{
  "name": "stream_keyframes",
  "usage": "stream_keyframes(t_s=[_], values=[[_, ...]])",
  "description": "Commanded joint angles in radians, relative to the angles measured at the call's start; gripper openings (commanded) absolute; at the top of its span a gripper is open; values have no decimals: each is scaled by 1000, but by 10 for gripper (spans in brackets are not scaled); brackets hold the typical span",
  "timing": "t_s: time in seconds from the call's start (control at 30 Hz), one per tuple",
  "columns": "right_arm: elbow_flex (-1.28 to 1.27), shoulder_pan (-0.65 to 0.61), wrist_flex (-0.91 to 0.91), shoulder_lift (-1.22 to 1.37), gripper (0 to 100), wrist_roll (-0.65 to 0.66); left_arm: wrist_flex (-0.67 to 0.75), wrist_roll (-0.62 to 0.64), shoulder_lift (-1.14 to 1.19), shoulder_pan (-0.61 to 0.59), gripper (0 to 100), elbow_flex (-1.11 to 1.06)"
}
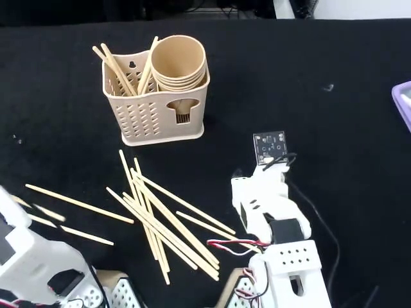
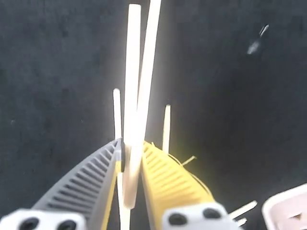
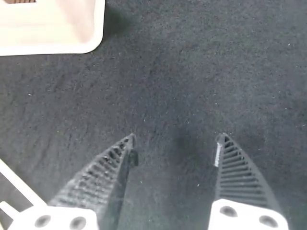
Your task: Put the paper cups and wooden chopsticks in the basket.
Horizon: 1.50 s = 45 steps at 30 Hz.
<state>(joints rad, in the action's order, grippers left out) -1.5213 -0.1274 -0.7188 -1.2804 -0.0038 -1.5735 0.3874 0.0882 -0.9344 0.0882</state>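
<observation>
No lettering, label, number or sign can be read on anything.

We find the widest open stretch of the table (image 1: 308,58) toward its far right corner, bare up to a purple object (image 1: 402,102) at the right edge. The basket (image 1: 148,119) stands near the far edge, left of centre, with paper cups (image 1: 180,61) and upright chopsticks (image 1: 119,68) rising above its rim. A bare strip separates it from loose chopsticks (image 1: 153,224) fanned toward the near edge. The right gripper (image 3: 176,141) hangs jaws apart over bare cloth; the left gripper (image 2: 130,146) clamps two chopsticks (image 2: 134,72) jutting ahead.
</observation>
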Motion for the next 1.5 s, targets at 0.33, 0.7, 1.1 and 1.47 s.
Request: stream_keyframes(t_s=[0.33,0.7,1.1,1.47], values=[[4,-17,17,-27,261,2,319,-63,-14,-1,188,-426],[5,-17,17,-27,261,2,502,-63,-11,-142,188,-503],[4,-17,17,-27,261,2,758,-54,-11,-137,162,-693],[4,-17,17,-27,261,2,749,-9,-21,-151,31,-664]])
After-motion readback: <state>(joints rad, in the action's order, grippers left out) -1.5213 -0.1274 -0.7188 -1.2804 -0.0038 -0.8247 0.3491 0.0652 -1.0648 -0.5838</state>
